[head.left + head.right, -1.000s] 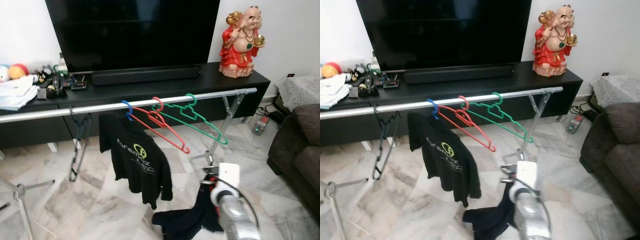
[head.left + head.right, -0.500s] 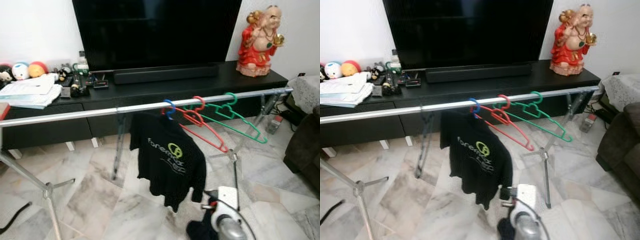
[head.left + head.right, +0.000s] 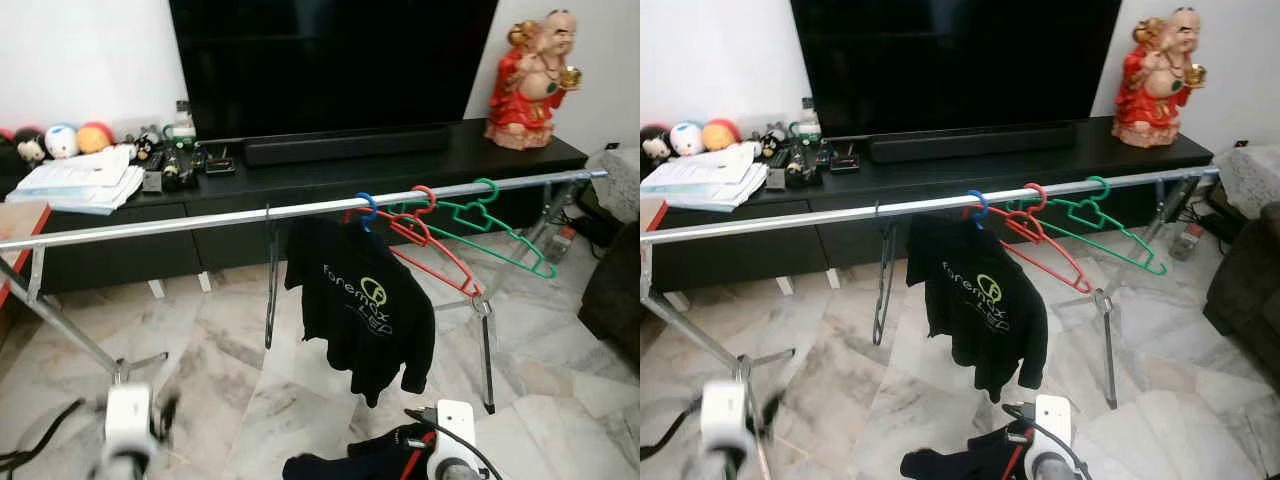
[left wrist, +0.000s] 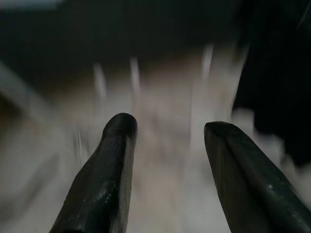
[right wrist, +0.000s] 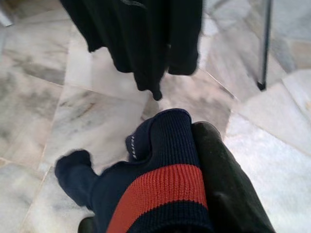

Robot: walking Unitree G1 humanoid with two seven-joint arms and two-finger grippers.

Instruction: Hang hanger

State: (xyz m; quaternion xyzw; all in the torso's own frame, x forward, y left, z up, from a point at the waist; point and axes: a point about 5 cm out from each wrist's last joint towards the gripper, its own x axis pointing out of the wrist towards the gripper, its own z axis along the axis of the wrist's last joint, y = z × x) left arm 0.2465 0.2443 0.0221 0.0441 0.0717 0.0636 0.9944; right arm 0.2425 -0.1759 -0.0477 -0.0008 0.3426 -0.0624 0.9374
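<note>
- Left eye view: a silver clothes rail [image 3: 200, 220] runs across the room in front of a black TV bench [image 3: 330, 175]. A black T-shirt [image 3: 365, 305] hangs from a blue hanger [image 3: 365, 207]; just beside it a red hanger [image 3: 435, 245] and a green hanger [image 3: 505, 232] hang bare. A red statue [image 3: 532, 68] stands at the bench's right end.
- Right eye view: the right hand [image 3: 1025, 450], low over the marble floor [image 3: 840, 370], carries a dark garment [image 3: 960, 462].
- Left wrist view: the left hand [image 4: 167, 141] is released, fingers spread, against a blurred floor.
- Right wrist view: the right hand is clenched on the navy, red-striped garment, below the T-shirt's hem.
</note>
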